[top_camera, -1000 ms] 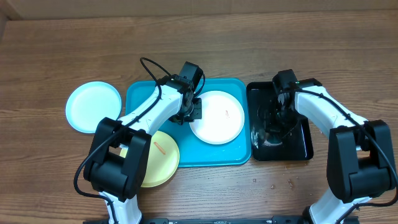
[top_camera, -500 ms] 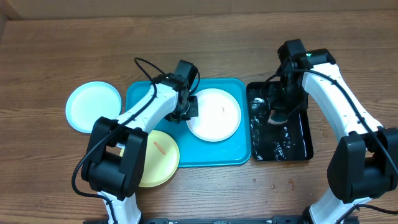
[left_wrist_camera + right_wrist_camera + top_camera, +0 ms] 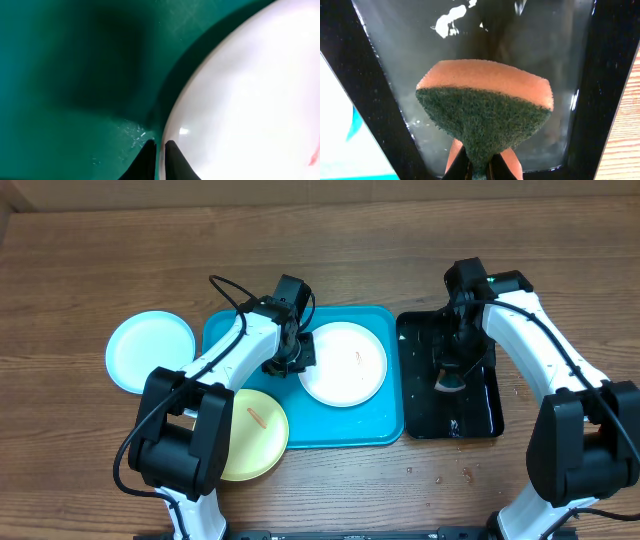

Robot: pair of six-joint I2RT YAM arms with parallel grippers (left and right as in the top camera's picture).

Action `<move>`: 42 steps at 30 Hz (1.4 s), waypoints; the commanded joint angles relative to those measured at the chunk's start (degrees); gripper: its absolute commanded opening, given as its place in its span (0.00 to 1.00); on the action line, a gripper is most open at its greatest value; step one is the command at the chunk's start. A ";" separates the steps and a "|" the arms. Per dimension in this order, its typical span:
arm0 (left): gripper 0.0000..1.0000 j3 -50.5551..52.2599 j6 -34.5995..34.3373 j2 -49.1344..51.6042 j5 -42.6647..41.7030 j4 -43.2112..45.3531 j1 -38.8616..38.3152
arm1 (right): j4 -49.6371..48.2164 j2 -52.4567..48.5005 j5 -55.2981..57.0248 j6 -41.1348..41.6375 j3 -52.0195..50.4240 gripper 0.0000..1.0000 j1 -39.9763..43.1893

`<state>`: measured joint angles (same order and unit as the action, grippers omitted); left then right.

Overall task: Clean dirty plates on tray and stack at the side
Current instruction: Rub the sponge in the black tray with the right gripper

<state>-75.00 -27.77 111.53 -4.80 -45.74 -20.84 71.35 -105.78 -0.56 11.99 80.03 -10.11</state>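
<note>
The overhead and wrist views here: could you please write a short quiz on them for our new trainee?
1. True or false: the sponge pinched in the right gripper is over the black tray.
2. Which plate lies wholly inside the turquoise tray? A white plate; B mint-blue plate; C yellow-green plate.
3. Short answer: which arm's gripper is at the white plate's rim?
Key: 1 true; 2 A; 3 the left gripper.
</note>
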 commanded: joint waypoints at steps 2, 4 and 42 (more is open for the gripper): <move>0.16 -0.92 -0.17 0.13 1.66 -0.24 0.20 | 0.07 1.07 0.96 -0.50 -0.07 0.04 0.20; 0.13 -0.92 0.66 0.13 1.84 0.17 0.20 | 0.20 1.07 0.94 -1.60 -0.07 0.04 0.20; 0.04 -0.90 1.18 0.15 -3.65 -0.94 0.13 | 1.70 1.09 1.14 -6.45 2.32 0.04 0.22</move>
<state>-75.07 -26.87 111.53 -7.99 -46.68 -20.84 72.12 -105.78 0.23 5.96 80.07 -10.13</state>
